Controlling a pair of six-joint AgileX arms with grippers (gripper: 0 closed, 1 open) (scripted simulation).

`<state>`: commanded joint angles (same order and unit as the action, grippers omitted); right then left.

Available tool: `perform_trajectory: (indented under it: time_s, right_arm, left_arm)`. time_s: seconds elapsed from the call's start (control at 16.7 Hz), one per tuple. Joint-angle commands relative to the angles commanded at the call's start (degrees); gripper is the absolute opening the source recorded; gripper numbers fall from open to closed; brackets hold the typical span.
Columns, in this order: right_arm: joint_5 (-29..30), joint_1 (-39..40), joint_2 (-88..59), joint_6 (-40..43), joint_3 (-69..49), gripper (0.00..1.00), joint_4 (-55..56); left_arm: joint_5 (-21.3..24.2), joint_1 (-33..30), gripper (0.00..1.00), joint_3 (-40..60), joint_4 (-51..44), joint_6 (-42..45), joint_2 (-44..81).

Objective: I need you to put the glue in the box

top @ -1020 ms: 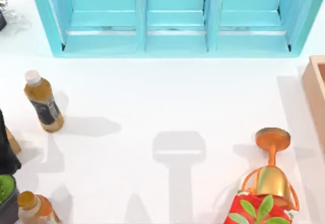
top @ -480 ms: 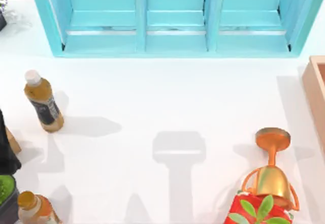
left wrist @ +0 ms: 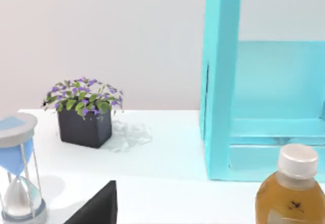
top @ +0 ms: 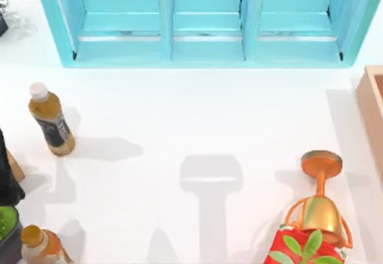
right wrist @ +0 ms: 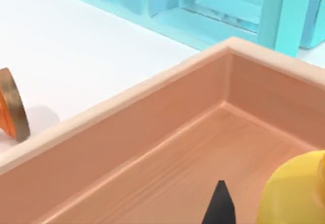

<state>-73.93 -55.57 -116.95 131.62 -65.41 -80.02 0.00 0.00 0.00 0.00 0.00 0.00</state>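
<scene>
Closest to us, in the right wrist view, the glue (right wrist: 295,193) sits as a yellow mass over the pinkish-brown floor of the box (right wrist: 152,127), inside its walls. A dark tip of the right gripper (right wrist: 221,210) shows just beside it. A sliver of floor separates the tip from the bottle, so we cannot tell whether the grip is clamped or loose, or whether the bottle rests on the floor or hangs above it. We judge the bottle is here because this is the drop point: well inside the thick rim, away from the corner, so it cannot catch a wall on release.

The floor ahead is bare and wide, so there is room to set the glue down. The nearest wall rises as a tall tan edge, and any withdrawal should go up, not sideways. Just outside that wall lies the round base of the trophy (right wrist: 10,104), tipped on its side.

From above, the box lies at the table's right edge, the trophy's cup leans against the red block (top: 302,249), and the middle of the table (top: 197,114) is open. The left arm (top: 7,180) is parked at the left edge near the amber bottle (top: 51,126); its grip we cannot tell. Farthest back stands the turquoise shelf (top: 206,21).
</scene>
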Motion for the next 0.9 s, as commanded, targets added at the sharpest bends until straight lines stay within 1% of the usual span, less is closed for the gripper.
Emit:
perform_trajectory:
  time_s: [0.18, 0.36, 0.54, 0.9]
  right_arm:
    - [0.1, 0.5, 0.4, -0.7, 0.0, 0.00, 0.8]
    - [-0.2, 1.6, 1.6, -5.2, 1.1, 0.00, 6.3]
    - [-1.3, 3.4, 3.2, -13.6, 3.7, 0.00, 16.7]
    - [-3.0, 8.2, 6.1, -35.2, 11.1, 0.00, 41.8]
  left_arm:
    - [0.0, 0.0, 1.00, 0.0, 0.0, 0.0, 0.0]
    - [0.0, 0.0, 1.00, 0.0, 0.0, 0.0, 0.0]
    - [0.0, 0.0, 1.00, 0.0, 0.0, 0.0, 0.0]
    - [0.0, 0.0, 1.00, 0.0, 0.0, 0.0, 0.0]
